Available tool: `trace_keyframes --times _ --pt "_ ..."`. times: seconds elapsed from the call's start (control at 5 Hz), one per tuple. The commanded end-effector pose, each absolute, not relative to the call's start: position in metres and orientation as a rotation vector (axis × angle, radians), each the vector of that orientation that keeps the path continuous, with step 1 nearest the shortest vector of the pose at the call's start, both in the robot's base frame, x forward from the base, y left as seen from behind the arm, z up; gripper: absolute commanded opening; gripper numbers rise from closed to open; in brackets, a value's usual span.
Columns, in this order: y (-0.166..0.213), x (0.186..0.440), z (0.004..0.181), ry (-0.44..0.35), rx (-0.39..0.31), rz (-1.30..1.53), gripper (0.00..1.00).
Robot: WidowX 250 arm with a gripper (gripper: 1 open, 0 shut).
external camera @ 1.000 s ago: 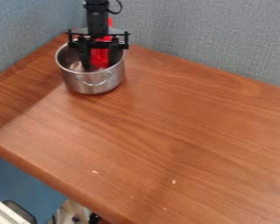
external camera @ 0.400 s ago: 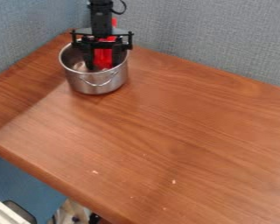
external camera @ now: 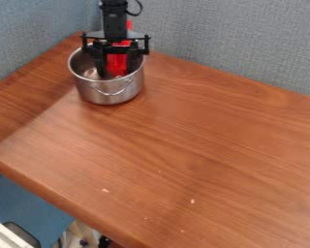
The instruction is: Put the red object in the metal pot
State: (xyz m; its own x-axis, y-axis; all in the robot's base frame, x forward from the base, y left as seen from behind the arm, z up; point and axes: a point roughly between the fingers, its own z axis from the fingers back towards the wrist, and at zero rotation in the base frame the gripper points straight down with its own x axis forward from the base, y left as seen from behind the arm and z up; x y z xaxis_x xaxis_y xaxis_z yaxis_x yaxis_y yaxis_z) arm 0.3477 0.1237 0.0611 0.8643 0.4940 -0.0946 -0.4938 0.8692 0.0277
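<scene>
I see my claw [external camera: 115, 60] clamped on the red object [external camera: 115, 64], inside the metal pot [external camera: 108, 85], far left on the surface [external camera: 184, 145].

In the upper left of the frame, the metal pot [external camera: 108, 80] is shiny silver steel with pale reflections on its wall. Inside its mouth the red object [external camera: 115, 62] is bright, plain red. The gripper [external camera: 115, 56] above it is black — matte, no markings visible. The table [external camera: 184, 145] is warm reddish-brown wood with darker streaked grain. Behind, the wall [external camera: 235, 39] is grey-blue — finely speckled in texture.
</scene>
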Motion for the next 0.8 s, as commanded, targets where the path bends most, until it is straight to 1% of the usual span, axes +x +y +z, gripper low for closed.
trace_keyframes --times 0.0,0.6 --pt "0.1193 0.3533 0.0845 0.029 0.007 0.5 0.0" --pt "0.1156 0.3502 0.0844 0.024 0.007 0.489 0.0"
